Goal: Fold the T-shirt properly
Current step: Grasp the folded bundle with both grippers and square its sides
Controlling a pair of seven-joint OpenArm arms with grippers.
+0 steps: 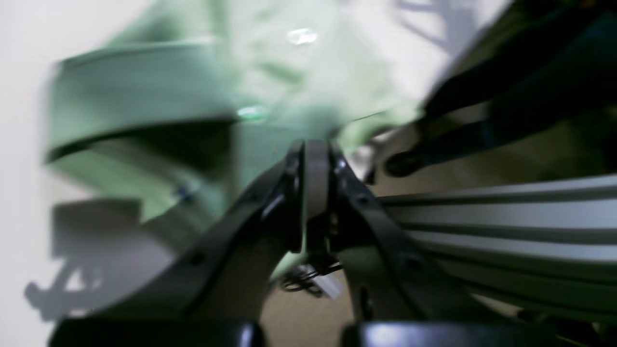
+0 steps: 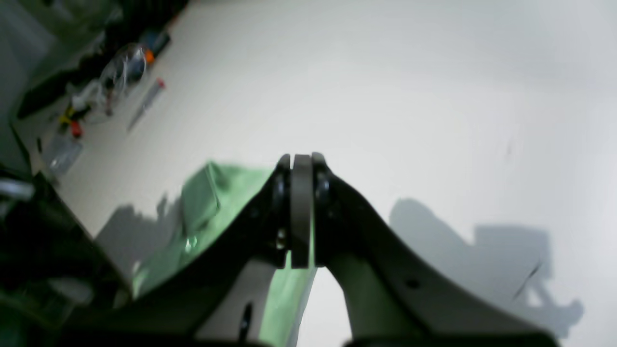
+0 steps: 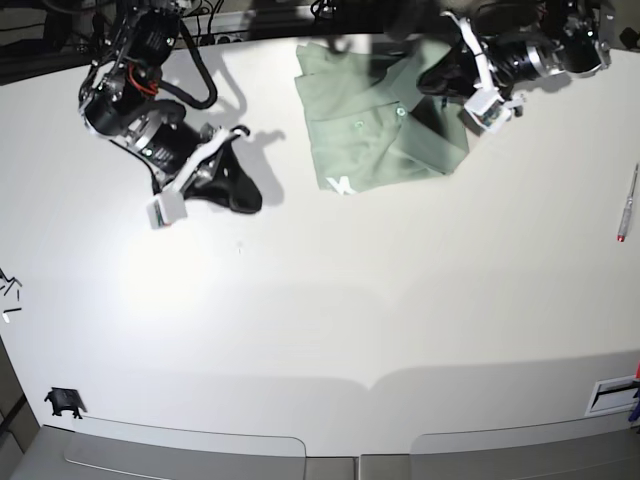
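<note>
The shirt (image 3: 380, 125) is being shown as a compact, roughly rectangular bundle of pale sage-green woven-looking fabric, lying folded on the white counter (image 3: 330, 320) near its far edge. A collar band is being seen along its upper part, small buttons are dotting the front, and a small white marking is showing at the lower left corner of the bundle. In the left wrist view the cloth (image 1: 159, 106) is being rendered blurred, with a thick folded band across it. The left end effector (image 1: 315, 159), of dark matte plastic with curved arms, is being held with its jaws pressed together on nothing, just beside the shirt's right edge. The right end effector (image 2: 301, 166) is likewise being kept closed and empty, over bare counter, apart from the shirt's left side (image 2: 207, 212). A pen (image 3: 627, 205) is lying at the counter's right.
</note>
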